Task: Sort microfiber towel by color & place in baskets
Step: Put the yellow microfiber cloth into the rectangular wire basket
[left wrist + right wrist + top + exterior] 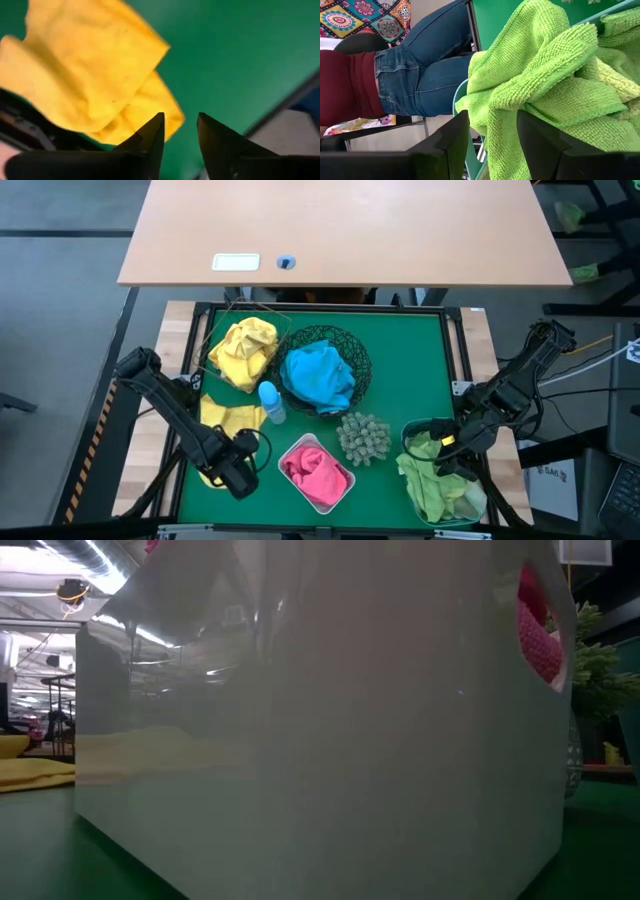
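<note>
I see yellow towels (243,348) heaped in the thin wire basket (212,340) at the back left, and one more yellow towel (228,420) lying crumpled on the green surface in front of it. Blue towels (318,374) fill the round black mesh bowl (358,352). A pink towel (314,470) sits in the white tub (340,502), and lime green towels (435,480) spill over the translucent blue tub (412,430).

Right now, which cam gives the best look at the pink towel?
The high view: the pink towel shows whole, bunched inside the white tub. The low view shows only a sliver of pink through the tub's handle cutout, the wall filling most of the picture. Neither wrist view shows it.
</note>
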